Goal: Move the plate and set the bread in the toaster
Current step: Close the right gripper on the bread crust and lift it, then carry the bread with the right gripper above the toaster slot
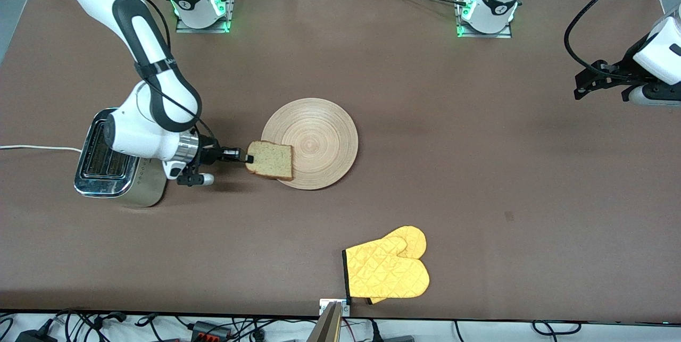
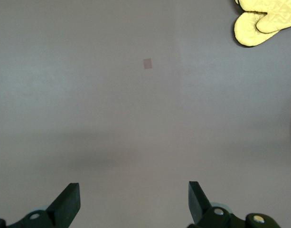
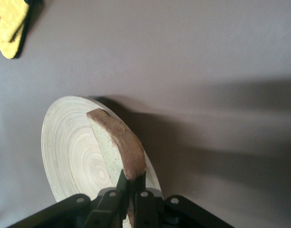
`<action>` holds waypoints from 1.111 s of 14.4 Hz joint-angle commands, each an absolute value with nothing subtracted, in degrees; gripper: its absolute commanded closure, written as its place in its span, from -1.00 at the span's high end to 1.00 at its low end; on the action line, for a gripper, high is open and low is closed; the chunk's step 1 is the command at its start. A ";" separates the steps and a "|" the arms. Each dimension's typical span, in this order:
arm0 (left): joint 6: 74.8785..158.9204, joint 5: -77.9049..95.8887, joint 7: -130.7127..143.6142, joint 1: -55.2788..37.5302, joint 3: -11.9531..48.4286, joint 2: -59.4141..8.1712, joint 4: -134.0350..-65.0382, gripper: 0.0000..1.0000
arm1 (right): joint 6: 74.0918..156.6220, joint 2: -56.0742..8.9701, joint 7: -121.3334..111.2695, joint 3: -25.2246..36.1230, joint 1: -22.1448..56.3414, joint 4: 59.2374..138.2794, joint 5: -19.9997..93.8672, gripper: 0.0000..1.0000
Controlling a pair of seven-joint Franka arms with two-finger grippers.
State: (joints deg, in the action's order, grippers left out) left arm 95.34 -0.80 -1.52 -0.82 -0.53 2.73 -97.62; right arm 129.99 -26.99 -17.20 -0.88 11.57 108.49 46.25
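The round light-wood plate [image 1: 314,142] [image 3: 71,147] lies mid-table. My right gripper [image 1: 248,159] [image 3: 133,183] is shut on the crust edge of the bread [image 1: 271,160] [image 3: 117,142], a tan slice with a dark crust, held over the plate's rim on the side toward the toaster. The silver toaster [image 1: 109,164] stands at the right arm's end of the table, partly hidden under the right arm's wrist. My left gripper [image 1: 585,86] [image 2: 134,199] hangs open with nothing between its fingers, over bare table at the left arm's end, waiting.
A yellow oven mitt [image 1: 388,270] [image 2: 264,21] [image 3: 10,26] lies near the table's front edge, nearer to the front camera than the plate. A white cord [image 1: 37,148] runs from the toaster off the table's end.
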 commanded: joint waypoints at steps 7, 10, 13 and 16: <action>94.22 -1.14 -1.23 -0.09 0.26 2.02 -95.89 1.00 | 112.63 -17.75 -17.67 5.26 10.11 99.88 19.28 -1.00; 94.13 -1.14 -1.23 -0.09 0.26 1.93 -95.89 1.00 | 92.96 -18.46 -15.92 6.76 10.02 84.69 12.60 -1.00; 94.04 -1.14 -1.14 -0.09 0.26 2.02 -95.89 1.00 | 79.49 -18.46 -11.43 6.86 9.93 75.35 1.27 -1.00; 94.04 -1.14 -1.14 -0.09 0.26 2.02 -95.89 1.00 | 73.13 -19.51 -11.95 8.87 9.32 69.89 -10.95 -1.00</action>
